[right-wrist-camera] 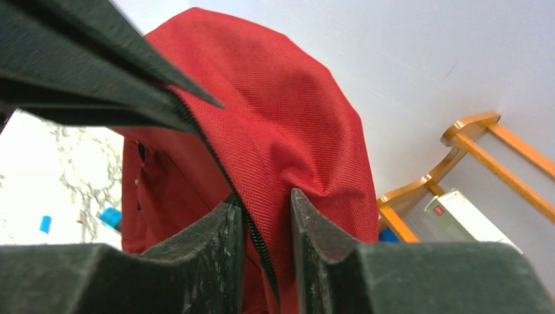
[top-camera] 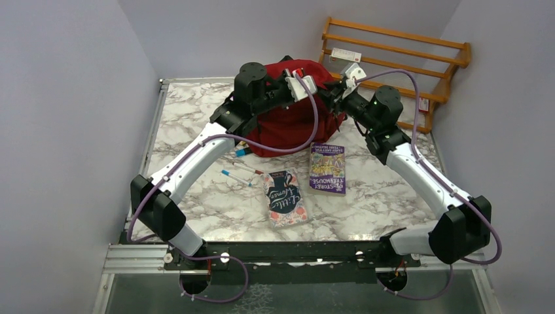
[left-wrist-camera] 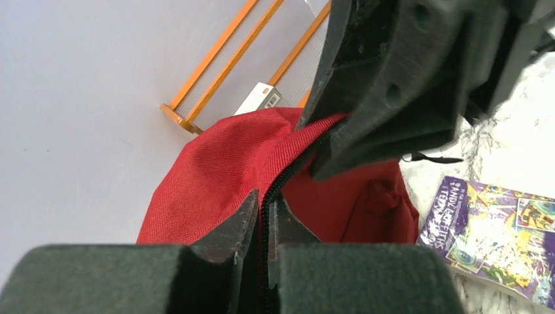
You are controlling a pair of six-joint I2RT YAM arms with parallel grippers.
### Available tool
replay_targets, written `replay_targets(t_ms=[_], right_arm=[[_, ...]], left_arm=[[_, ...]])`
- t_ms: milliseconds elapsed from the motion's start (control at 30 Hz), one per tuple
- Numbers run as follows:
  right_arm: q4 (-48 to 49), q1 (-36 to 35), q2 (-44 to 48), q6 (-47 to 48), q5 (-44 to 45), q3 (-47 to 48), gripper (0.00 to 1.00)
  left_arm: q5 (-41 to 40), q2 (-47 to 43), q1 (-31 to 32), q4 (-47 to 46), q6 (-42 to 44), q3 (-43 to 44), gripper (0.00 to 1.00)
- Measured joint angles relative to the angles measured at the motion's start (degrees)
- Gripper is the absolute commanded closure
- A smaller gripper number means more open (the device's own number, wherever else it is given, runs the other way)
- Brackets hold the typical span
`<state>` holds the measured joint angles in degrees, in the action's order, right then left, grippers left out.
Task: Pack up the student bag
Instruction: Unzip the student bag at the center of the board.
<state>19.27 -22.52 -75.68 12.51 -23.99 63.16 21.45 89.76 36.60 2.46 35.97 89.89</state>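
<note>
The student bag (top-camera: 288, 124) is a dark-red backpack standing at the back of the marble table (top-camera: 196, 131). Both grippers are at its top. My left gripper (left-wrist-camera: 265, 204) is shut on the bag's (left-wrist-camera: 216, 170) black zipper edge, which runs between the fingertips. Close in front of it, the right gripper's black body (left-wrist-camera: 406, 78) hangs over the same edge. In the right wrist view, my right gripper (right-wrist-camera: 262, 199) straddles a fold of the bag (right-wrist-camera: 275, 118) with its zipper. Its jaws stand a little apart around the fabric. The inside of the bag is hidden.
A flowery book (top-camera: 285, 197) and a purple book (top-camera: 327, 167) lie in front of the bag. Pens (top-camera: 237, 175) and a blue marker (top-camera: 242, 152) lie at its left. An orange wooden rack (top-camera: 399, 49) with a white box (right-wrist-camera: 458, 216) leans at the back right wall.
</note>
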Motion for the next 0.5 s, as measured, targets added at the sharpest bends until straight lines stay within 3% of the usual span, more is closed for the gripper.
replay_targets(t_ms=[67, 133, 267, 500], right_arm=[[1.0, 0.0, -0.6, 0.7, 1.0, 0.0, 0.91], [1.6, 0.1, -1.0, 1.1, 1.3, 0.2, 0.99], [2.0, 0.1, -2.1, 1.0, 1.5, 1.2, 0.99], [1.5, 0.1, -4.6, -0.5, 1.4, 5.9, 0.99]], left_arm=[[0.5, -0.3, 0.0, 1.2, 0.6, 0.0, 0.73], [1.4, -0.9, 0.0, 3.0, 1.6, 0.0, 0.52], [3.1, -3.9, -0.4, 6.4, 2.3, -0.4, 0.25], [3.7, -17.5, -4.9, 4.5, -1.6, -8.7, 0.14]])
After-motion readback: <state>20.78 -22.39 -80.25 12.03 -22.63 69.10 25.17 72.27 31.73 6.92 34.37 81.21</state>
